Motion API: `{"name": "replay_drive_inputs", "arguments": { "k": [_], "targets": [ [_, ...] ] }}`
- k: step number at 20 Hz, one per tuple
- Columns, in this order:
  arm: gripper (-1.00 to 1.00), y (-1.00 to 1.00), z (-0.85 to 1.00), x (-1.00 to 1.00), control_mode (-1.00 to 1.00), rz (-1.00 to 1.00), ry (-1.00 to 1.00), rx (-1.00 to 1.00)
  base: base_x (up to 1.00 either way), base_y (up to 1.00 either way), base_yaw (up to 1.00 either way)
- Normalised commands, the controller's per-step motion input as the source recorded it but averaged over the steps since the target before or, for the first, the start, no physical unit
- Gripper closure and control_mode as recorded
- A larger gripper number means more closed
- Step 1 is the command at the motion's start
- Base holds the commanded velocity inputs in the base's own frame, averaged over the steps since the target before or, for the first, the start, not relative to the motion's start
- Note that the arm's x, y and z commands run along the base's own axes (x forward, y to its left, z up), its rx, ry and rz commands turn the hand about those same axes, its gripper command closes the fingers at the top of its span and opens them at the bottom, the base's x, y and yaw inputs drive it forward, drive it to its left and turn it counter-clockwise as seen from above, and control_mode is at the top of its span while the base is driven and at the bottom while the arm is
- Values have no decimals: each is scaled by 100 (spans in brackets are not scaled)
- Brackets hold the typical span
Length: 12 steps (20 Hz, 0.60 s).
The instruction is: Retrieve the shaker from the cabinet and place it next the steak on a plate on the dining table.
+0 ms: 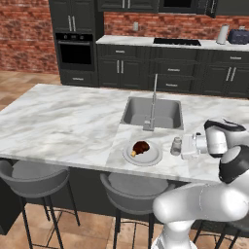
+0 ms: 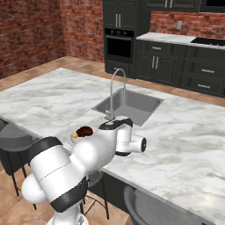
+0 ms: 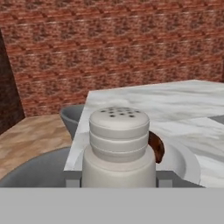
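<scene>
Shaker (image 3: 118, 146) stands upright, clamped between the fingers (image 3: 72, 181)

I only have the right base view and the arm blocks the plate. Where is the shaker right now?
Observer: The shaker stands upright just right of the plate in the left base view, at the hand.
Operator: Is the hand holding it?
Observer: Yes, the hand view shows it shut on the shaker's body, perforated cap up.
Operator: Where's the steak?
Observer: The steak lies toward the plate's far left part, apart from the shaker.
Operator: Is the shaker on the plate?
Observer: No, it is beside the rim, over the table.
</scene>
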Motion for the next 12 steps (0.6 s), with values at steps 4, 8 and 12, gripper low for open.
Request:
{"name": "replay_drive_inputs", "arguments": {
  "k": [4,8,12],
  "targets": [
    [100,-10,-11,9,-100,6,0,0,0,0,0],
    [100,-2,-21,11,-100,6,2,0,0,0,0],
    [100,0,-30,6,-100,3,1,0,0,0,0]
  ]
}}
